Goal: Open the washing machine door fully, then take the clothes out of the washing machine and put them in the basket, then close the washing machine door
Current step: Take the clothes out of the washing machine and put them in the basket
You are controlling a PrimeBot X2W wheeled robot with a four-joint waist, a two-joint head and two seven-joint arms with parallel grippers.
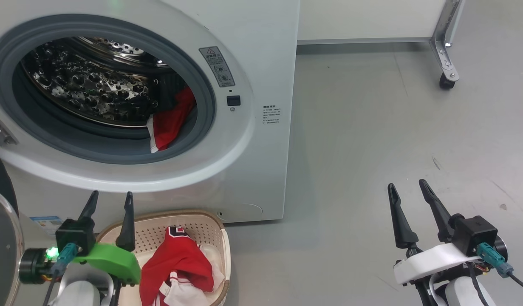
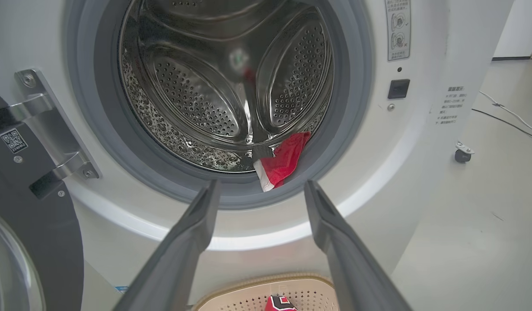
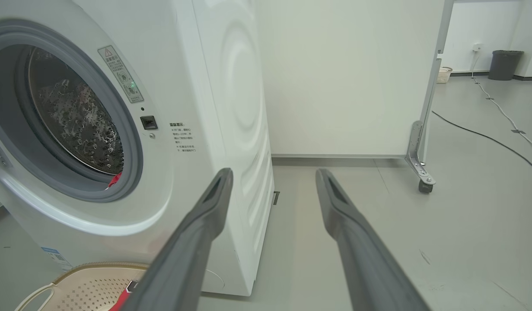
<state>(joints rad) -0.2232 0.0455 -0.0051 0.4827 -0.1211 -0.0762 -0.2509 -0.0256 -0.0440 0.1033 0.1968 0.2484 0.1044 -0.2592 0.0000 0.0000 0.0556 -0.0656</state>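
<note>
The white washing machine [image 1: 261,63] stands open, its door [image 1: 4,246] swung out at the far left with the glass bowl [image 2: 8,268] showing. A red garment with white trim [image 1: 170,121] lies at the lower right of the steel drum [image 2: 231,82], against the grey gasket; in the left wrist view the same garment [image 2: 283,162] lies just beyond my fingers. The cream basket [image 1: 219,238] sits on the floor below the porthole with a red and white garment [image 1: 176,265] in it. My left gripper [image 1: 110,202] hangs open and empty above the basket's left rim. My right gripper [image 1: 408,189] stands open and empty over bare floor to the right.
A white partition on castors [image 1: 446,78] stands behind the machine at the right. Grey floor [image 1: 371,148] stretches to the right of the machine. Cables [image 3: 486,134] run across the floor farther off, near a dark bin [image 3: 503,65] by the wall.
</note>
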